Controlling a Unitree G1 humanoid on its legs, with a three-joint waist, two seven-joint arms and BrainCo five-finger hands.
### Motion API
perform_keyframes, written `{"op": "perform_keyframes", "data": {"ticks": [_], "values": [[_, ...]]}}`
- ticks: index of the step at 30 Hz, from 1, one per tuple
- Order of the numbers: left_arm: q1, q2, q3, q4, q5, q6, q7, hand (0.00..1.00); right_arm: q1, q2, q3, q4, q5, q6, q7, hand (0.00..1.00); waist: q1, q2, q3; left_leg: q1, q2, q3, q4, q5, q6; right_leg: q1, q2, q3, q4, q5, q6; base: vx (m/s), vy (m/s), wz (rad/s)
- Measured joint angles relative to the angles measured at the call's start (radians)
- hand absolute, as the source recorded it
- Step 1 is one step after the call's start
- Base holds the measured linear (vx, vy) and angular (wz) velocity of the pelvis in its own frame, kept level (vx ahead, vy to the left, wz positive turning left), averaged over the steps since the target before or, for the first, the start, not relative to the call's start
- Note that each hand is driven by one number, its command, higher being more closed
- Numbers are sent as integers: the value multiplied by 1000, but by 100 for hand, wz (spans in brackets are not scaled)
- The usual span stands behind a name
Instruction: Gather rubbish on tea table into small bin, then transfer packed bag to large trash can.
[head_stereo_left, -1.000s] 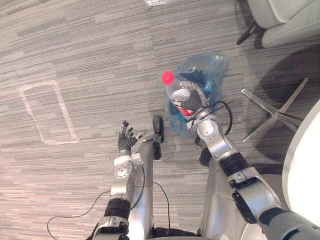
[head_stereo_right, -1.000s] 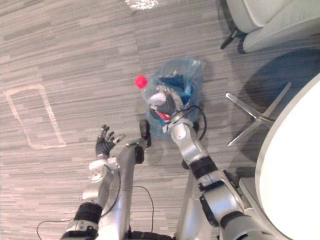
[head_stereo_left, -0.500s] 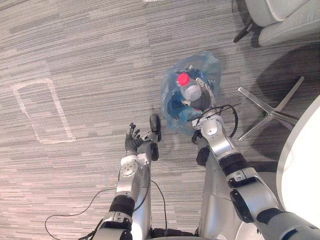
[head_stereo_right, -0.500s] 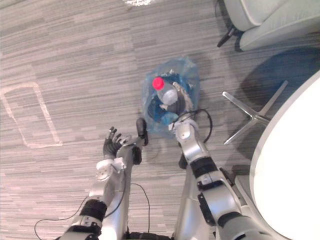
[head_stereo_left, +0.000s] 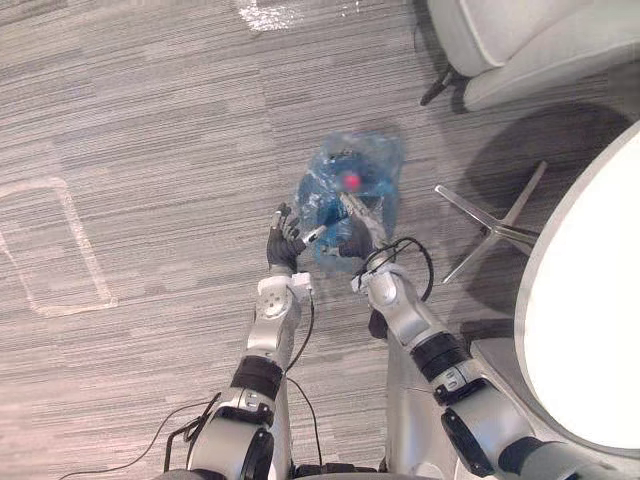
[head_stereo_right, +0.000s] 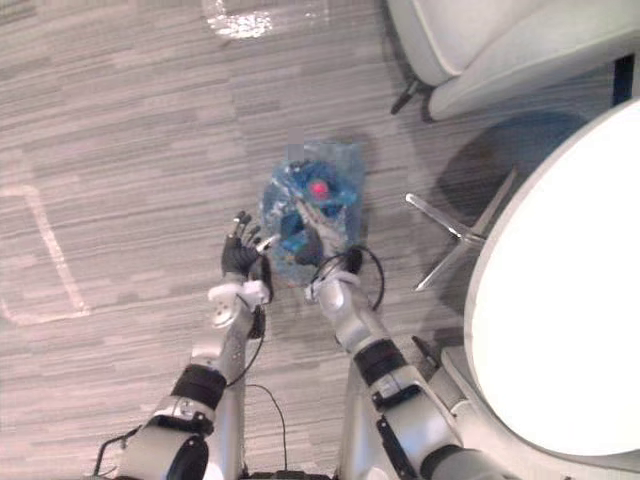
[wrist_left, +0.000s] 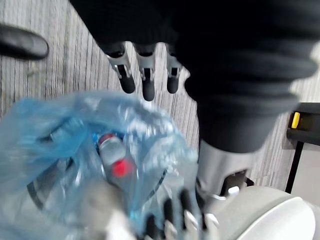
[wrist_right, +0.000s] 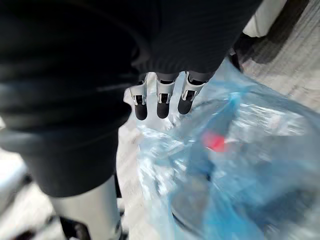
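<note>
My right hand open over the bag (head_stereo_left: 378, 165), red-capped bottle (head_stereo_left: 351, 181) inside. Left hand (head_stereo_left: 282, 249) spread, fingers straight, just beside the bag's left side. Bag over carpet (head_stereo_left: 150, 120), near a chair base (head_stereo_left: 490, 225).

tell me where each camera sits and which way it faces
Left eye view: on the head, facing down at the floor; shows the left hand and right hand by the blue bag.
Right eye view: beside it, facing down too; same hands and bag.
Left wrist view: left wrist, looking along its open hand at the bag.
Right wrist view: right wrist, along its own hand at the bag.
Shared: all four show the bag.
</note>
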Motion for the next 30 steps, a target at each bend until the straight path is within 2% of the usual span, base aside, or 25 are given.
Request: {"op": "perform_keyframes", "data": {"ticks": [6, 9, 10, 15, 16, 19, 21, 24, 25, 30], "values": [[-36, -7, 38, 46, -11, 8, 34, 0, -30, 49, 0, 157, -38, 36, 12, 0, 5, 0, 0, -5, 7, 1, -29, 13, -5, 1, 14, -3, -44, 23, -4, 9, -11, -3], [-95, -12, 52, 52, -22, 7, 55, 0, -82, 68, -4, 229, -73, 74, -10, 0, 0, 0, 0, -33, 11, -6, -32, 20, -6, -18, 20, -9, -62, 34, -8, 0, 0, 0], [-139, -17, 52, 71, -37, 6, 66, 0, -126, 74, -19, 276, -76, 101, -27, 0, -1, 0, 0, -62, 10, -7, -31, 28, -4, -43, 20, -12, -64, 40, -9, 0, 0, 0], [-161, -15, 82, 92, -64, 6, 78, 0, -196, 85, -43, 369, -124, 134, -27, 0, 0, 0, 0, -114, 7, -8, -33, 41, -2, -98, 19, -13, -64, 45, -9, 0, 0, 0], [-158, -13, 90, 93, -69, 6, 79, 0, -200, 86, -42, 383, -145, 138, -18, 100, 3, 1, 0, -117, 4, -9, -38, 45, -2, -104, 16, -13, -61, 45, -10, 15, -17, 16], [-57, 2, 111, -15, -43, 10, 70, 0, -221, 82, -44, 412, -174, 153, 6, 100, 8, 3, 2, -122, -20, -11, -99, 80, -6, -131, -2, -19, -61, 43, -12, 11, -22, 27], [51, 18, 107, -104, -14, 8, 68, 0, -218, 73, -36, 429, -191, 153, 26, 100, 32, 4, 2, -124, -28, -17, -133, 89, -16, -143, -7, -26, -60, 38, -19, 3, -44, 19], [147, 18, 105, -142, 11, 6, 40, 0, -222, 58, -9, 449, -192, 146, 35, 100, 57, 4, 2, -122, -34, -29, -169, 98, -27, -147, -13, -45, -59, 30, -27, 0, -37, 20], [161, 18, 105, -142, 11, 6, 32, 0, -223, 55, -4, 449, -191, 142, 33, 100, 58, 4, 2, -122, -35, -32, -173, 105, -35, -148, -15, -51, -57, 27, -29, 9, -51, 30], [173, 17, 76, -135, 17, 7, 3, 0, -223, 30, -3, 433, -168, 125, -3, 100, 73, 5, 1, -105, -38, -37, -169, 123, -29, -140, -21, -54, -30, 10, -33, 3, -32, 7]]}}
